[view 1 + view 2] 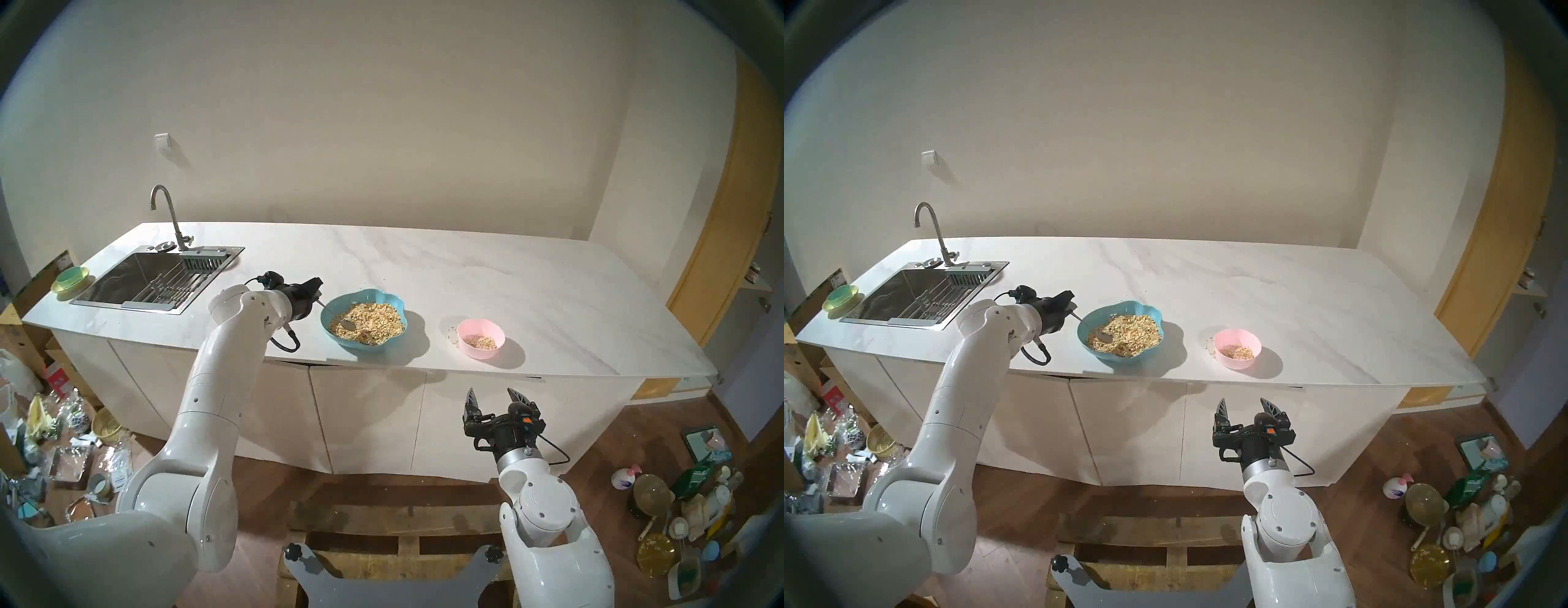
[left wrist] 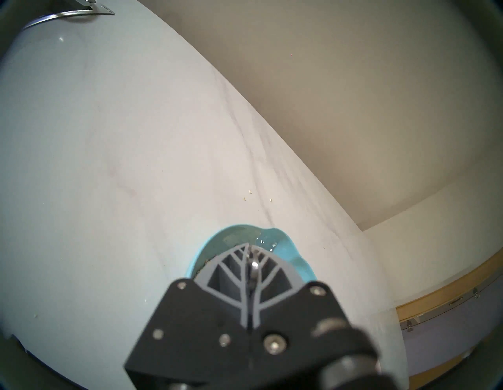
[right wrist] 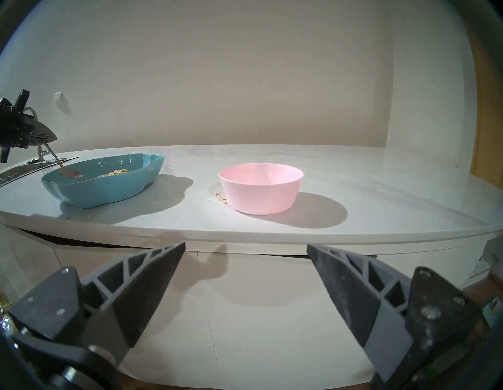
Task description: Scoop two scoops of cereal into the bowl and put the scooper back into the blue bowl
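Note:
The teal-blue bowl (image 1: 394, 302) with a wavy rim sits on the counter, filled with tan cereal (image 1: 373, 320). My left gripper (image 1: 317, 288) is shut on the handle of the silver spoon (image 1: 339, 317), just left of that bowl's rim; the spoon's head rests in the cereal. The spoon also shows in the right wrist view (image 3: 64, 166). The pink bowl (image 1: 492, 329) stands to the right and holds a little cereal (image 1: 479, 341). My right gripper (image 1: 492, 397) is open and empty, below the counter's front edge, facing the pink bowl (image 3: 261, 188).
A steel sink (image 1: 148, 278) with a tap (image 1: 167, 212) is at the counter's left end, a green bowl on a yellow plate (image 1: 71, 281) beside it. A few flakes (image 1: 452, 337) lie left of the pink bowl. Clutter covers the floor on both sides.

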Robot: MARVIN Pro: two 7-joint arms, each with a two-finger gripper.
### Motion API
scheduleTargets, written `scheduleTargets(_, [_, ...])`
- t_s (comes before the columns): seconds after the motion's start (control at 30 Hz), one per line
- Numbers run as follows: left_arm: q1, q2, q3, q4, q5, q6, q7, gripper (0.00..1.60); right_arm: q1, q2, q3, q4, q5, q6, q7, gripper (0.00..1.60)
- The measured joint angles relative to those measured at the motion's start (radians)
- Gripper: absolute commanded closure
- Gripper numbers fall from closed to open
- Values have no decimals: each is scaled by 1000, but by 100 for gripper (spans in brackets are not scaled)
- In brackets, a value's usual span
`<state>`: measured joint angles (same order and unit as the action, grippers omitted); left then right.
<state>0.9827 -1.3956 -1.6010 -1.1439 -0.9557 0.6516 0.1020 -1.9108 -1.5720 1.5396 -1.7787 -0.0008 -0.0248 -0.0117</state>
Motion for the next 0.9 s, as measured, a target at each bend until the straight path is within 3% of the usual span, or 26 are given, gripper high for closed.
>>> scheduleTargets(0.9, [-11,-61,-3,61,-7,-52,28,160,0,0,0,0,0,0,0,0])
